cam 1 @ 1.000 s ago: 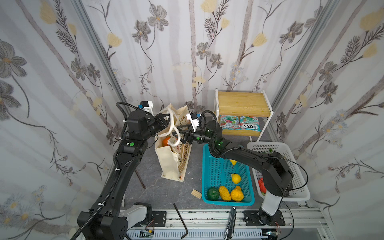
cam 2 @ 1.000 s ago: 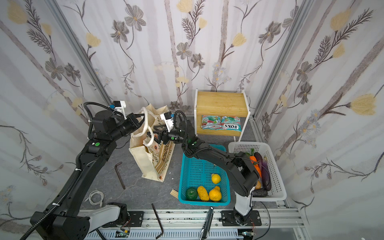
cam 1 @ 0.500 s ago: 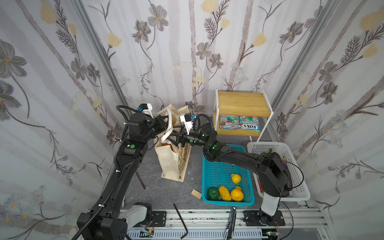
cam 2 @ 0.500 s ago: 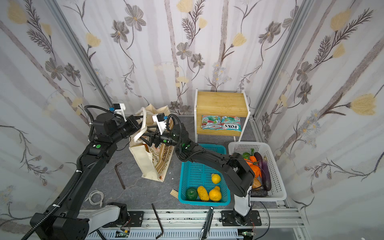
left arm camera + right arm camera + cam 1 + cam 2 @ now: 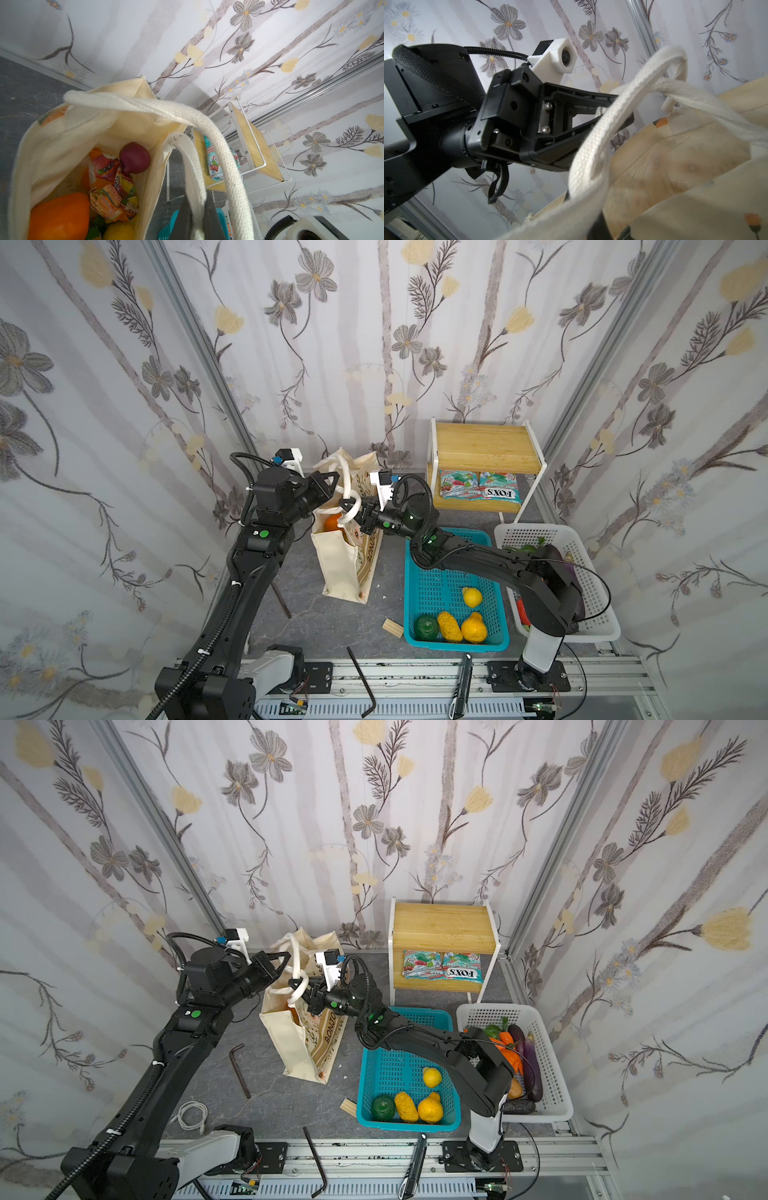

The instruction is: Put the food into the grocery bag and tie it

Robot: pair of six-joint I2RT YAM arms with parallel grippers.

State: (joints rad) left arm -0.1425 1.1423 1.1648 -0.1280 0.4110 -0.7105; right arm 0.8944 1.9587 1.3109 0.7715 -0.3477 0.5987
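Standing here, I see the left hand [image 5: 337,488], reaching in from the bag's nine o'clock, pinched tight on a rope handle [image 5: 193,176]. The grocery bag [image 5: 338,568] stands upright on the table [image 5: 332,626], with the teal basket [image 5: 409,597] at its four o'clock. Inside lie the orange [image 5: 59,216], orange packet [image 5: 108,187] and purple onion [image 5: 134,158]. From three o'clock the right hand [image 5: 360,515] is clamped on a rope loop [image 5: 348,511]. An uneven pull, I'd guess, could slip the thick rope free or topple the tall bag.
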